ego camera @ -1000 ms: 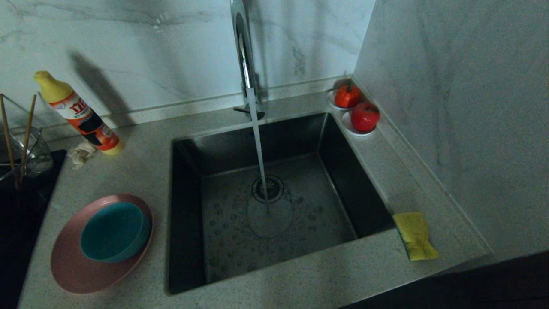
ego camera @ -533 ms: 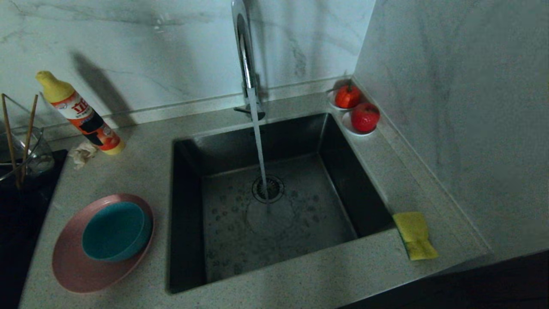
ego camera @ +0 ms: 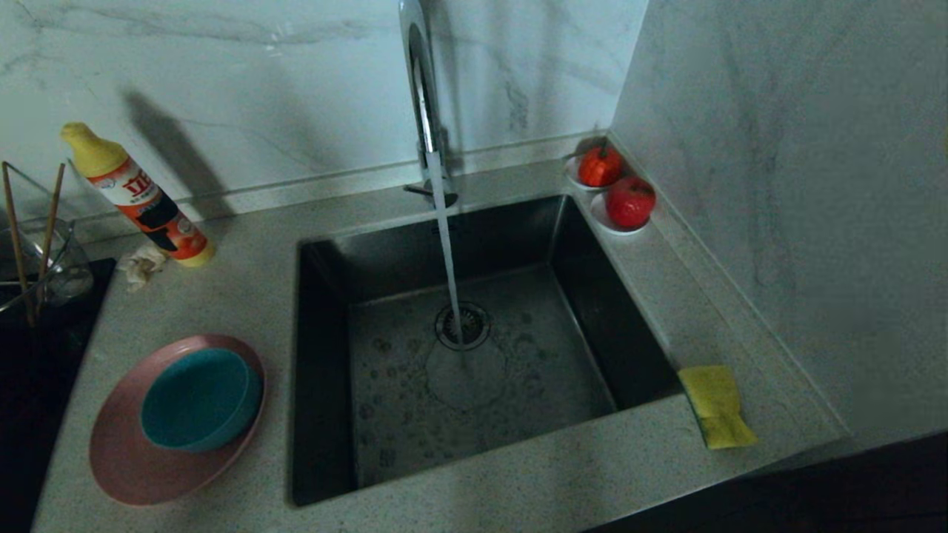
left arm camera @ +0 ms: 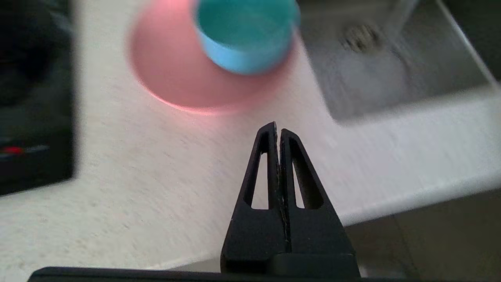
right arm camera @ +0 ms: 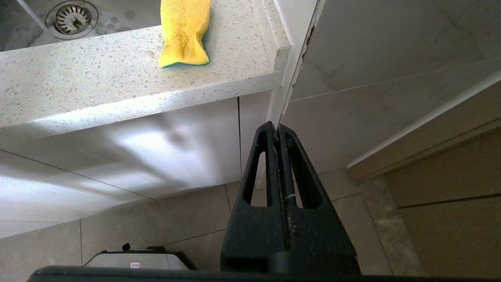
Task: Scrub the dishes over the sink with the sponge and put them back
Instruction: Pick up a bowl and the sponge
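Yellow foam sponge [ego camera: 716, 406] with green scouring underside lying on speckled stone counter [ego camera: 518, 481] just right of dark steel sink [ego camera: 333, 370] — soft, light, likely squashy; best pinched across its narrow waist. Teal round bowl [ego camera: 200, 400] sitting in wide matte pink plate [ego camera: 118, 466] left of sink, probably slick-rimmed. Left gripper [left arm camera: 277, 129] and right gripper [right arm camera: 277, 129] pressed fully together — holding nothing.
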Robot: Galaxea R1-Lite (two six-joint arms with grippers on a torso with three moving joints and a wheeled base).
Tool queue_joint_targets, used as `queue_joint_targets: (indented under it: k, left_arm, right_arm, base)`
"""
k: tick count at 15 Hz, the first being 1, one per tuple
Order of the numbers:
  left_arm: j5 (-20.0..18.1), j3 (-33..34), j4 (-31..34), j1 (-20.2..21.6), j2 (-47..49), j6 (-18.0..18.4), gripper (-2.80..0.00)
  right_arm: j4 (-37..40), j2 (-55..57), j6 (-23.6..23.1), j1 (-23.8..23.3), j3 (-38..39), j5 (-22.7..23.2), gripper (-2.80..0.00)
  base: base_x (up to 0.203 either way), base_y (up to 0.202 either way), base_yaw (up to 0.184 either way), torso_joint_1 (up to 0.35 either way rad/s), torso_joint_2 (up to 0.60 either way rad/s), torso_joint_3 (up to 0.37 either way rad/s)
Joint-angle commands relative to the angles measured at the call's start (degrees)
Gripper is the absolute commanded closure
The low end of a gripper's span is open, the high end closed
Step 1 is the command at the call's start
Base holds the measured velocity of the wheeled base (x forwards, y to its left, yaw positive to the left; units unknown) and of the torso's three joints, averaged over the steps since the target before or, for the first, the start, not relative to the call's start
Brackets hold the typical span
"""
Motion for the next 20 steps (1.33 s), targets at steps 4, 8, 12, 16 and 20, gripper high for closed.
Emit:
queue_joint_targets:
  k: [4, 8, 12, 16, 20]
  left_arm:
    - [1.7, 2.8, -1.4, -0.2, -0.4, -0.1, 0.00]
    - [1.7, 2.9, -1.6, -0.2, -0.4, -0.4, 0.00]
    - [1.7, 2.9, -1.6, -0.2, -0.4, -0.4, 0.00]
    - [1.7, 2.9, -1.6, -0.2, -0.4, -0.4, 0.00]
    - [1.7, 2.9, -1.6, -0.2, -0.4, -0.4, 0.00]
  right_arm:
    - [0.0, 0.0, 0.0, 0.0, 0.0, 0.0, 0.00]
    - [0.0, 0.0, 0.0, 0.0, 0.0, 0.0, 0.00]
    - [0.0, 0.0, 0.0, 0.0, 0.0, 0.0, 0.00]
    - [-0.3, 0.0, -0.5, 0.0, 0.1, 0.0, 0.00]
    - [0.3, -0.1, -1.2, 0.0, -0.6, 0.0, 0.00]
  base:
    - [0.000, 0.000, 0.000, 0.000, 0.00, 0.000]
    - [0.000, 0.000, 0.000, 0.000, 0.00, 0.000]
    - [0.000, 0.000, 0.000, 0.000, 0.00, 0.000]
    - [0.000, 0.000, 0.000, 0.000, 0.00, 0.000]
    - [0.000, 0.000, 0.000, 0.000, 0.00, 0.000]
